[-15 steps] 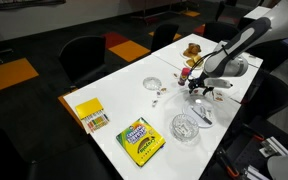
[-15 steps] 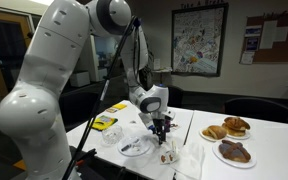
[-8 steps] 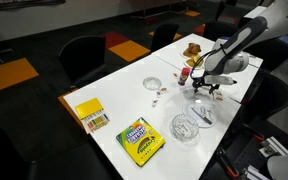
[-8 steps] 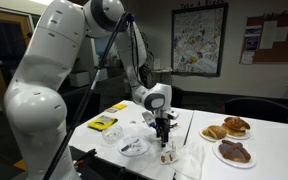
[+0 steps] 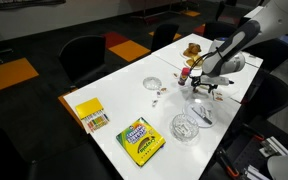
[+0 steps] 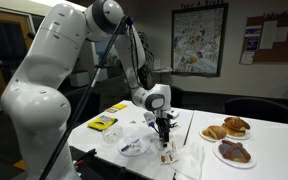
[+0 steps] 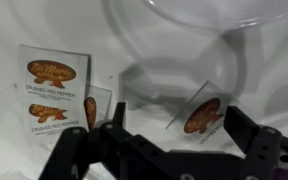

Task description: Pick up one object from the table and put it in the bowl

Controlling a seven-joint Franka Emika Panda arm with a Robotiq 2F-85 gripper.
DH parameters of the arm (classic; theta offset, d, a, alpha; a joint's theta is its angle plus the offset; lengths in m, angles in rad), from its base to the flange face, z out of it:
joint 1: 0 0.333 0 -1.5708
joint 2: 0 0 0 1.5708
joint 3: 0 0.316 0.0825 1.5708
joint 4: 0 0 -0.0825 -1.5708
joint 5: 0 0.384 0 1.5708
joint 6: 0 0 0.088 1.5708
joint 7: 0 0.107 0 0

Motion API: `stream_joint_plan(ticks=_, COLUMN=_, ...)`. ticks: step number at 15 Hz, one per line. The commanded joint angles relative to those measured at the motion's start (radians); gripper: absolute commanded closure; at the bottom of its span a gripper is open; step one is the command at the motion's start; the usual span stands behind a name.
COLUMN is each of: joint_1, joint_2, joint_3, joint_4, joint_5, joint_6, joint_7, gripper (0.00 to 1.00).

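While the white table [image 5: 119, 100] carries everything, the bowl [image 5: 185, 128] sits on it with the crayon box [image 5: 141, 140] just beside it, and the gripper [image 5: 203, 95] hangs over the tabletop near the bowl but not above it. Its jaws stand spread and empty, a pepper packet [image 7: 202, 115] lying beneath the gap, apart from the bowl.

"CRUSHED RED PEPPER" on a white packet [image 7: 52, 88] (logo illegible)
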Motion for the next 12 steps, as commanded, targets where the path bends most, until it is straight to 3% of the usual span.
stream_joint_plan(ticks=1, joint_1=0.007, joint_2=0.072, joint_3=-0.017, joint_4=0.029, joint_5=0.019, joint_6=0.092, joint_7=0.018, gripper=0.00)
stream_joint_plan(ticks=4, joint_1=0.010, joint_2=0.101, joint_3=-0.016, joint_4=0.030, joint_5=0.048, joint_6=0.225, joint_7=0.017, gripper=0.00)
stream_joint_plan(ticks=8, joint_1=0.011, joint_2=0.124, joint_3=-0.010, joint_4=0.046, joint_5=0.088, joint_6=0.282, joint_7=0.007, gripper=0.00)
stream_joint_plan(ticks=9, joint_1=0.006, joint_2=0.131, joint_3=-0.004, joint_4=0.052, joint_5=0.095, joint_6=0.286, joint_7=0.002, gripper=0.25)
stream_joint_plan(ticks=10, joint_1=0.002, joint_2=0.135, joint_3=0.001, joint_4=0.055, joint_5=0.101, joint_6=0.289, joint_7=-0.001, gripper=0.26)
stream_joint_plan(ticks=12, joint_1=-0.017, joint_2=0.128, joint_3=0.020, joint_4=0.056, joint_5=0.119, joint_6=0.282, joint_7=-0.002, gripper=0.40)
